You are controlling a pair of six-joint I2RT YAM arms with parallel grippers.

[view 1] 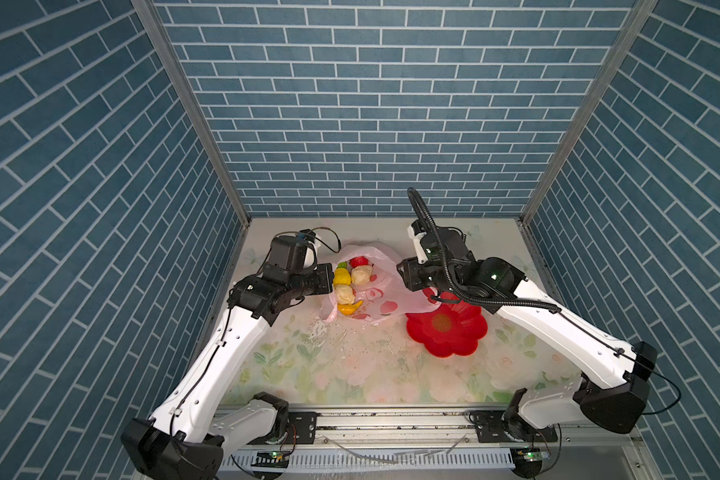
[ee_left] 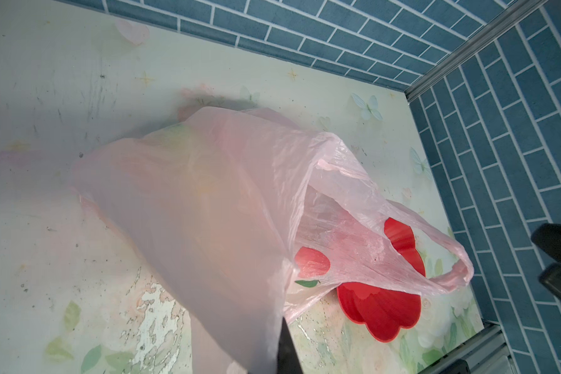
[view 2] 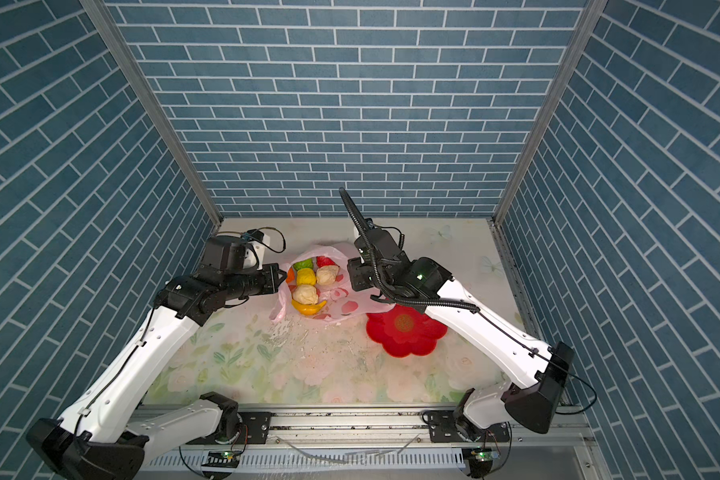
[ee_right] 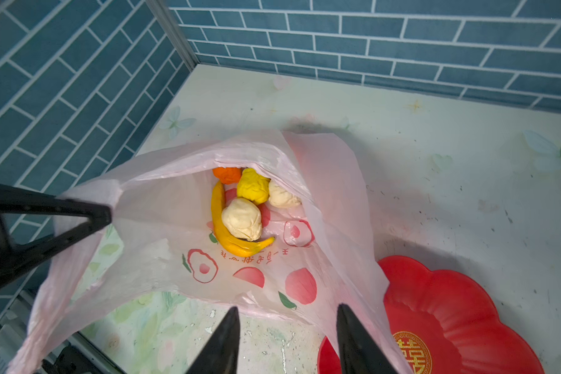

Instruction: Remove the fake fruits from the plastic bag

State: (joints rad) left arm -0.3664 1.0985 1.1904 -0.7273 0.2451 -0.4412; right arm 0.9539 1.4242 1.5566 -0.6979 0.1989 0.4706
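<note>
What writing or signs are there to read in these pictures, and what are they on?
"囍": gold, in a round emblem at the middle of the red flower-shaped dish; the right wrist view cuts off its lower part.
A row of red printed characters on the plastic bag, among peach pictures: I cannot read them.
Nothing else legible.

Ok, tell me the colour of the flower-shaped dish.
Dish: red, gold centre emblem; best in the right wrist view.
</note>
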